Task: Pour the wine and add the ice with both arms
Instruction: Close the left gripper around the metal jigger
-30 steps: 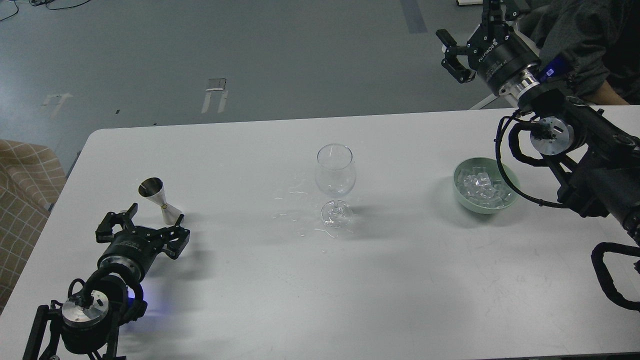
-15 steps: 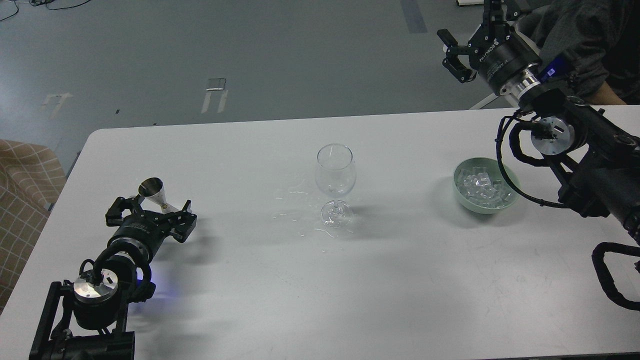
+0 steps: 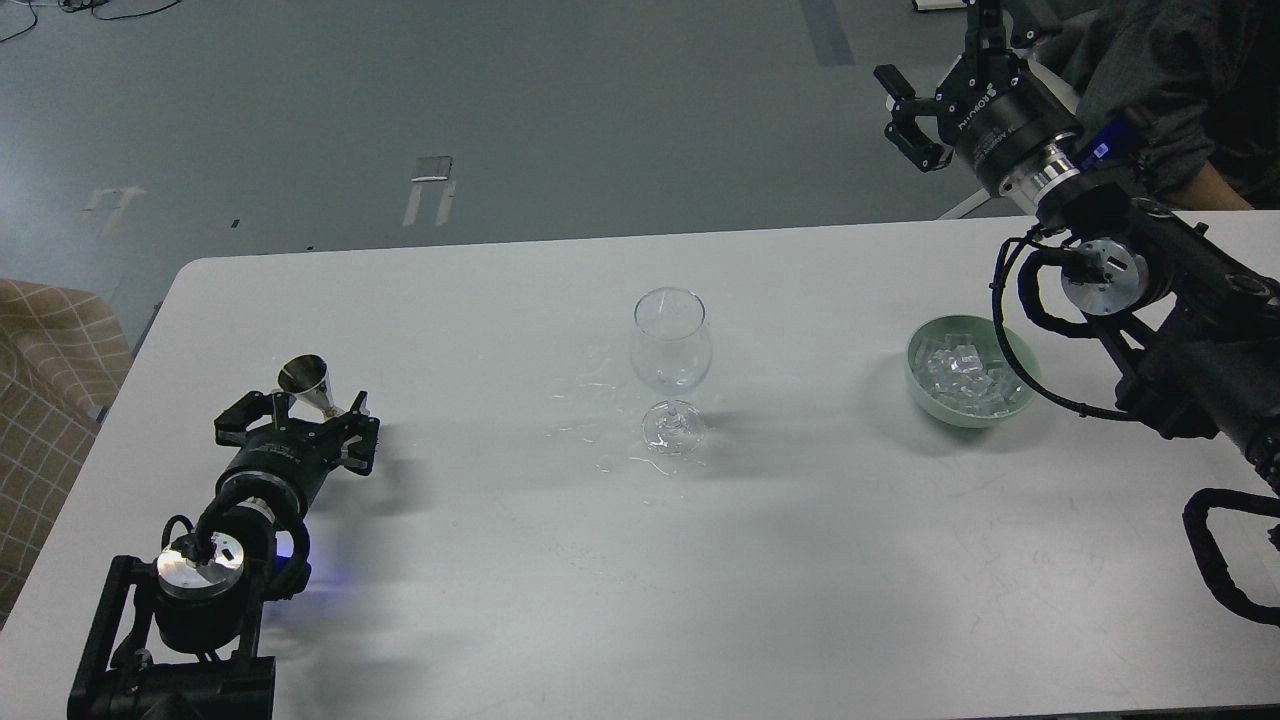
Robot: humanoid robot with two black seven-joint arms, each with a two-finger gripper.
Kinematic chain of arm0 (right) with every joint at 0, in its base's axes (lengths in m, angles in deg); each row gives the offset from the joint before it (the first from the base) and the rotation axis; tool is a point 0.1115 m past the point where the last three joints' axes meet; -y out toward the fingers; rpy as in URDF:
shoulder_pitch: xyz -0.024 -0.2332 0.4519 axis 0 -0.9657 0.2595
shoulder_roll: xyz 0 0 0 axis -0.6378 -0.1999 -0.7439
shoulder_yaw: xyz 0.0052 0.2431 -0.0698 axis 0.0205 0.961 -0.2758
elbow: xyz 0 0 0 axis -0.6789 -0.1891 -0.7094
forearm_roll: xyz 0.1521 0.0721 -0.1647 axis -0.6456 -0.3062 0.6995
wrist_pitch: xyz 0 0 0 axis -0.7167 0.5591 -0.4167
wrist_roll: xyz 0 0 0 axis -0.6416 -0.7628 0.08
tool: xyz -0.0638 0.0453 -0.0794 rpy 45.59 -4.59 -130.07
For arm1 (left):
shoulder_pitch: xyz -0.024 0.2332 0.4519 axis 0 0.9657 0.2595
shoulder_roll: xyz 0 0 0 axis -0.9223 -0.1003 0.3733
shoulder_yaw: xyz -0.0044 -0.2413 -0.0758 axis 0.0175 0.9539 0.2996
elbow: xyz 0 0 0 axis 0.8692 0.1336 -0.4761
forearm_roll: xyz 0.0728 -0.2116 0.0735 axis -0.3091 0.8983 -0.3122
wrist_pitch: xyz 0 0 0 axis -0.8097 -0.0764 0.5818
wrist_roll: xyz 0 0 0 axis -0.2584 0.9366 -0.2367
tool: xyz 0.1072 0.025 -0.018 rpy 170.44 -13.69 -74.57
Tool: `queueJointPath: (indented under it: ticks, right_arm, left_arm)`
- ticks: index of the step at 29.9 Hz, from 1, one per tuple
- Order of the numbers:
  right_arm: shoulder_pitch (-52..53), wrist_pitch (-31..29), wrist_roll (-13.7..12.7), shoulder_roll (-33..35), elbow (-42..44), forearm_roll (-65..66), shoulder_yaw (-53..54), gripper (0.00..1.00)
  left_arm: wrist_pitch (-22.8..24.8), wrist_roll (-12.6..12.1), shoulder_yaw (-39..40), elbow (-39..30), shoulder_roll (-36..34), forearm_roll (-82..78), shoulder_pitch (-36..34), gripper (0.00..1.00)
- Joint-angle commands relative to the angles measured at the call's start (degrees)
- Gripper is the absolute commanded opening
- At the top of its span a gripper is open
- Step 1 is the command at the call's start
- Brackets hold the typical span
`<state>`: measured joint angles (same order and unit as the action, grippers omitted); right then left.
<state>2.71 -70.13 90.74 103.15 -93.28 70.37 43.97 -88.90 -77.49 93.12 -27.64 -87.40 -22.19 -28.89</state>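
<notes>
A white table (image 3: 820,560) with rounded far corners fills the lower view, lit evenly with soft shadows. Beyond it lies a grey floor (image 3: 500,110) marked by pale tape strips (image 3: 430,190) and a darker stripe (image 3: 825,30). Black cables (image 3: 70,8) trail at top left. A tan checked cloth (image 3: 45,400) shows at the left edge.

left gripper (image 3: 296,420) closing low on the jigger, right gripper (image 3: 925,95) raised, splayed

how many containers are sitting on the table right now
3. A metal jigger at the left, right by the left gripper; a clear wine glass mid-table; a green bowl of ice at the right. None seem hidden.
</notes>
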Motion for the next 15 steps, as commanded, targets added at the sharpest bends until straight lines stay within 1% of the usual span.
queueJointPath:
  ticks: [1,9,11,14,15]
  right_arm:
    - [0.0,0.0,0.0,0.0,-0.09,0.0,0.0,1.0]
    - [0.0,0.08,0.0,0.0,-0.09,0.0,0.0,1.0]
    - [0.0,0.08,0.0,-0.09,-0.09,0.0,0.0,1.0]
    - [0.0,0.08,0.0,-0.09,-0.09,0.0,0.0,1.0]
    - [0.0,0.08,0.0,-0.09,-0.09,0.0,0.0,1.0]
  left_arm:
    - [0.07,0.04,0.0,0.24,0.0,-0.27,-0.18,0.54]
    - [0.33,-0.23,-0.09,0.25,0.0,-0.35,-0.09,0.53]
    - [0.33,-0.4,-0.09,0.33,0.0,-0.61,-0.01,0.5]
    - [0.42,-0.4,-0.09,0.33,0.0,-0.7,-0.01,0.49]
    - [1.03,-0.4,0.0,0.33,0.0,-0.62,-0.01,0.45]
